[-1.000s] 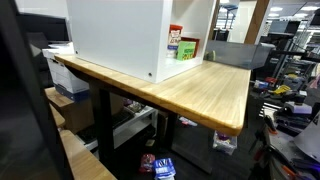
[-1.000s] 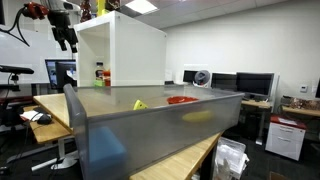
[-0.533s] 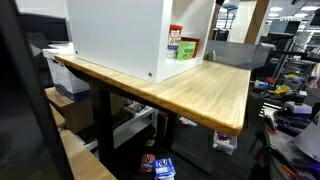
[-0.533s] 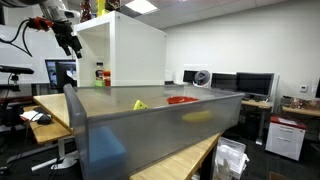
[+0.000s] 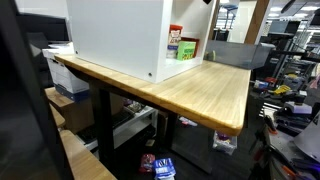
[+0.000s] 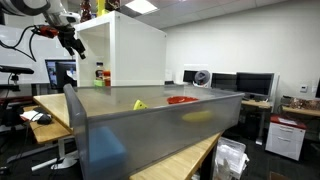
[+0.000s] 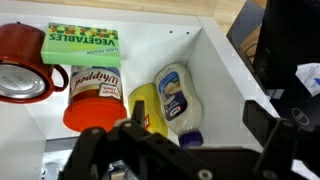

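In the wrist view the pincer (image 7: 180, 142) is hanging spread wide at bottom centre; the white bottle (image 7: 178, 95) is standing just above it inside the white cabinet (image 7: 228, 62), long axis running up-frame, cap pointing toward the pincer.

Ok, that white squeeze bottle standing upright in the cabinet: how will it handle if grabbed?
The white squeeze bottle looks like glossy plastic, so it may slip and give a little when squeezed. Standing upright, it could tip if nudged, though the yellow bottle beside it probably blocks that way.
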Motion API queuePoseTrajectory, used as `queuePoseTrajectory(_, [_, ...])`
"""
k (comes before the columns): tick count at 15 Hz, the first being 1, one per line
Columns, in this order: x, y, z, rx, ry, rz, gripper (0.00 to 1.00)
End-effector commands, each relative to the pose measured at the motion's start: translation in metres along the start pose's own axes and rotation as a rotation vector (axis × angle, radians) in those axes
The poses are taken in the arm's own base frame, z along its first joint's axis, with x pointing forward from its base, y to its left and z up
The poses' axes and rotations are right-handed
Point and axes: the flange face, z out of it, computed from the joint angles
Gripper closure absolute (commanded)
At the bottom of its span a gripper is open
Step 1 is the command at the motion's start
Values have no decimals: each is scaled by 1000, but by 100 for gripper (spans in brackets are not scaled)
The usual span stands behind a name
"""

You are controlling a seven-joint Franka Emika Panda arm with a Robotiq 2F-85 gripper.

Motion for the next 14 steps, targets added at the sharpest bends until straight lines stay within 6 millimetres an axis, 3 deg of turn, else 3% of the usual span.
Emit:
queuePoseTrajectory(1, [15,4,21,54,34,-8,0])
queuePoseTrajectory(3, [23,5,36,64,16,-18,0])
queuePoseTrajectory(4, [10,4,17,33,23,1,0])
queuePoseTrajectory(6, [12,6,25,31,9,4,0])
queuePoseTrajectory(10, [12,4,21,33,18,0,0])
queuePoseTrajectory(14, [11,3,39,45,82,38,0])
